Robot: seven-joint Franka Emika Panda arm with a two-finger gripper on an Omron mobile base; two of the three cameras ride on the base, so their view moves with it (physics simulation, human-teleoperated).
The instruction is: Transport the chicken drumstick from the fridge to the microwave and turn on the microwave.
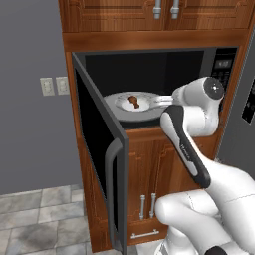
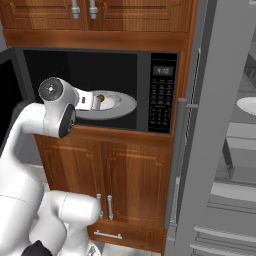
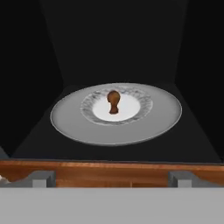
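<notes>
Presently, at far left in the left base view, the microwave door [image 1: 99, 149] stands swung fully open, its curved grey handle [image 1: 112, 194] facing the camera. Right of the door, the microwave [image 1: 149, 89] cavity holds the round turntable [image 3: 65, 120], and the chicken drumstick [image 3: 113, 101] lies at its centre on a small patterned plate [image 3: 131, 109], thick end away from the tool. The gripper [image 3: 111, 178] sits just outside the cavity's front edge, directly facing the drumstick and apart from it; its fingers [image 3: 41, 178] are spread wide with nothing between them. Further right, the black button panel [image 2: 162, 92] is seen, then the open fridge [image 2: 220, 150].
</notes>
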